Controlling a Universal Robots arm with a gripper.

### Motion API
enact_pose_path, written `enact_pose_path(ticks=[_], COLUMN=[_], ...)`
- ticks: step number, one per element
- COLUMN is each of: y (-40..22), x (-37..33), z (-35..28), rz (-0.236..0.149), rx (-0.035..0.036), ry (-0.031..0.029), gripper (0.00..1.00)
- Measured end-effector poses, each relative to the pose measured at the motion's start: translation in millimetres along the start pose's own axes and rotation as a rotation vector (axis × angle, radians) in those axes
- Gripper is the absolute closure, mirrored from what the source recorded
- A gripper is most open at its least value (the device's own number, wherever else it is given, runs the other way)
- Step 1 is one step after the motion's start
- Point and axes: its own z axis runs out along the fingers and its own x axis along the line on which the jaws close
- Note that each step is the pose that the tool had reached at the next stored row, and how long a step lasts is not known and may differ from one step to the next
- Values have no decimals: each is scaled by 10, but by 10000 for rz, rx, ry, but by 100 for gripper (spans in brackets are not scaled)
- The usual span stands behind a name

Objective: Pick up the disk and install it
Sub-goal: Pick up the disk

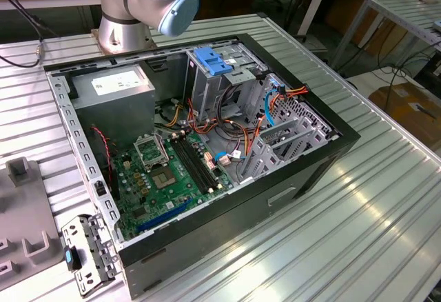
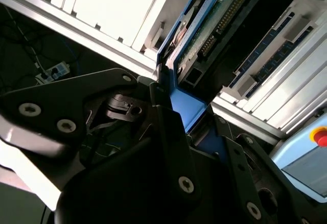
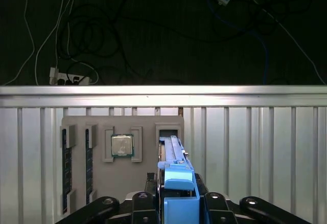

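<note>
- The disk point(image 3: 172, 152) stands on edge in a slot of the grey tray point(image 3: 145, 132), near a chip point(image 3: 122, 145).
- My claw point(image 3: 179, 206) is clamped on its blue end, a finger on either side.
- Pick-up is in hand; install is not yet done.
- I judge the lift calls for a straight pull along the slot, so the rails don't bind.
- The open case point(image 1: 275, 198) lies on the counter point(image 1: 386, 198).
</note>
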Motion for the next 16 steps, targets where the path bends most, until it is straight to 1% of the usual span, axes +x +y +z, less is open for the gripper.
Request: enact_pose_path(ticks=[16], y=[1], x=[1], z=[-93], rz=[0], rx=[0], ry=[-1], gripper=[63])
